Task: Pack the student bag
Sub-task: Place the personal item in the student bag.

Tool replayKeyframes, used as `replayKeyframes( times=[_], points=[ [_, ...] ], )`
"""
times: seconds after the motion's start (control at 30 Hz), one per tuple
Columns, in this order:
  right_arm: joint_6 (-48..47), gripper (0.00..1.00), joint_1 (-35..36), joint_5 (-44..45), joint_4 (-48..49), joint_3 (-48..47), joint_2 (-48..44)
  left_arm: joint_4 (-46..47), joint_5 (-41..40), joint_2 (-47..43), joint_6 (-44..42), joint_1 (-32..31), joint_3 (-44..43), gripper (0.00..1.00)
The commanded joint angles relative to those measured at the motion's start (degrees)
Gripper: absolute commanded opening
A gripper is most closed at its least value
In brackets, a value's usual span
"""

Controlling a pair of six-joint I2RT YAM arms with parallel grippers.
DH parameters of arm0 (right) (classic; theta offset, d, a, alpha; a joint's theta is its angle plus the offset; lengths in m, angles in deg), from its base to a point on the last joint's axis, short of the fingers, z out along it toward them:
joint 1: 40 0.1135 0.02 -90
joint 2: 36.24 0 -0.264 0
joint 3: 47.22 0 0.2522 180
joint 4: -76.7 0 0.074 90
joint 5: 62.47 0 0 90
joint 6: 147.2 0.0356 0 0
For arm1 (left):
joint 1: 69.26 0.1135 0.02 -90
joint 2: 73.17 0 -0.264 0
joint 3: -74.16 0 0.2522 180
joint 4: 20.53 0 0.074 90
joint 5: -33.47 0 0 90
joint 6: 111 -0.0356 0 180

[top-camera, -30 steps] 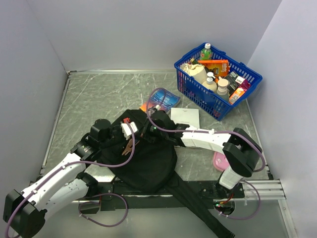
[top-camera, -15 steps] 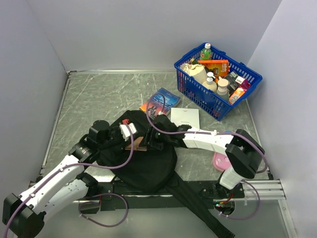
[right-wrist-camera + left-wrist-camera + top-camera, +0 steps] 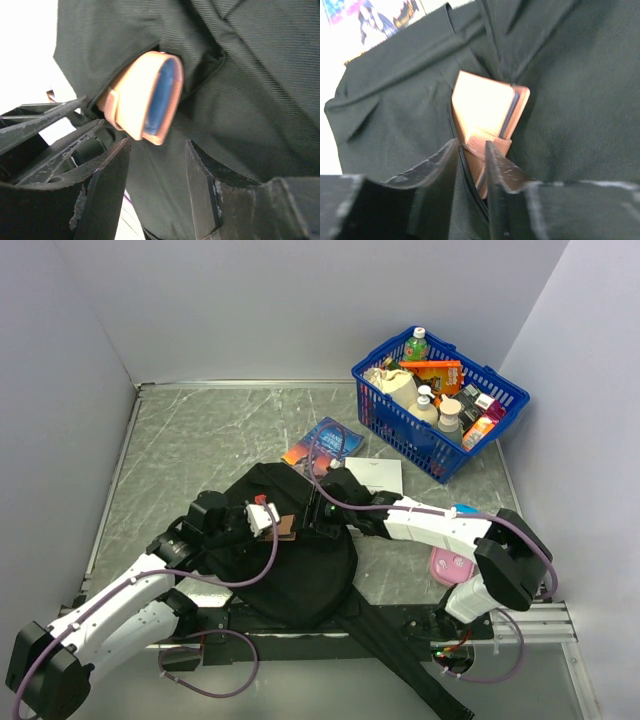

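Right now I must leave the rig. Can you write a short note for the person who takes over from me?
Left gripper: slightly open, just by the tan case, which sticks partly out of the opening of the student bag.
Right gripper: open, close to the case, gripping nothing.
Done: the case is partly inside the bag.
Left: push the case fully in. The colourful book, white booklet and pink item lie outside the bag on the table.
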Motion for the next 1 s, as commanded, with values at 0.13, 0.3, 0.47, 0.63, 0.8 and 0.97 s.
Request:
replayKeyframes(
  times=[0.13,0.3,0.47,0.63,0.8,0.97],
  points=[
    [1.08,0.53,-0.42,-2.7,5.36,-0.86,2.55,3.39,-2.31,1.29,-2.69,-0.32,1.19,0.41],
    [1.25,0.52,-0.42,-3.05,7.03,-0.07,3.43,6.64,-6.97,2.25,-4.45,-0.23,2.59,0.43],
    [1.69,0.51,-0.42,-3.4,8.53,0.29,4.74,8.06,-10.14,3.92,-5.68,-0.32,3.29,0.46],
    [1.86,0.49,-0.51,-3.67,9.49,0.29,5.71,6.03,-8.21,4.54,-5.68,-0.23,3.56,0.46],
    [1.95,0.48,-0.42,-4.28,9.58,0.37,6.77,7.35,-9.34,4.89,-7.09,-0.32,4.52,0.45],
    [2.48,0.45,-0.42,-4.98,12.21,1.25,7.64,11.03,-12.59,4.98,-7.27,-0.23,5.67,0.11]
  ],
)
